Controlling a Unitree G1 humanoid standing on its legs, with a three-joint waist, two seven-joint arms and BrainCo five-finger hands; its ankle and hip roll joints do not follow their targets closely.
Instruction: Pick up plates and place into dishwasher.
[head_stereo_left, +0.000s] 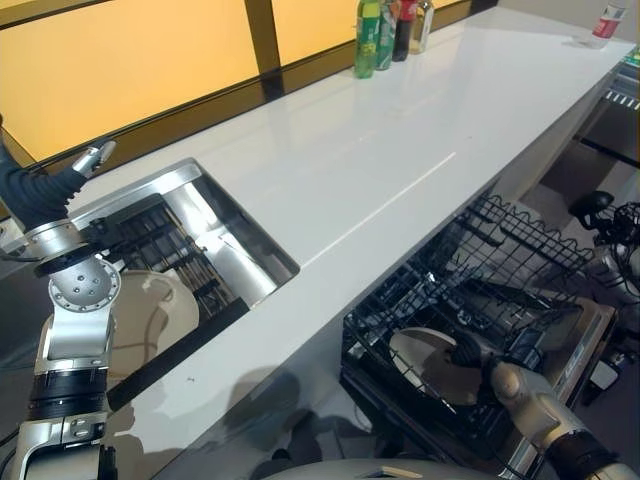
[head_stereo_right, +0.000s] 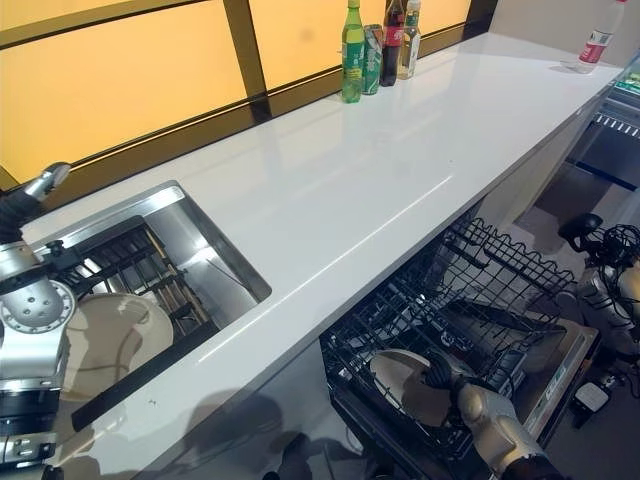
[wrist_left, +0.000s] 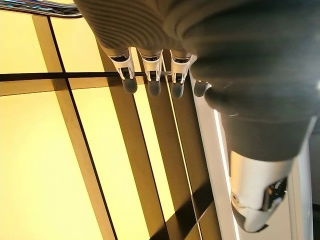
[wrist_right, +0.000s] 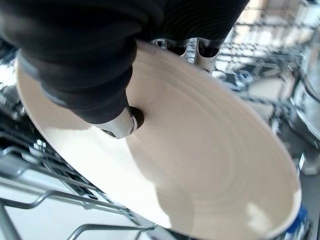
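A cream plate (wrist_right: 210, 165) is pinched in my right hand (head_stereo_left: 470, 352), thumb (wrist_right: 122, 122) on its face and fingers behind its rim. It is tilted low inside the black wire dishwasher rack (head_stereo_left: 500, 260), near the rack's front left corner. Another cream plate (head_stereo_left: 150, 310) lies in the steel sink (head_stereo_left: 215, 235) beside a dark drying grid. My left hand (head_stereo_left: 90, 158) is raised above the sink's far left corner, its fingers (wrist_left: 150, 75) straight and holding nothing, pointing toward the yellow wall panels.
The white counter (head_stereo_left: 380, 160) runs between sink and rack. Several bottles (head_stereo_left: 385, 35) stand at its back edge and one small bottle (head_stereo_left: 607, 22) at the far right. The pulled-out rack and open dishwasher door fill the floor space below the counter.
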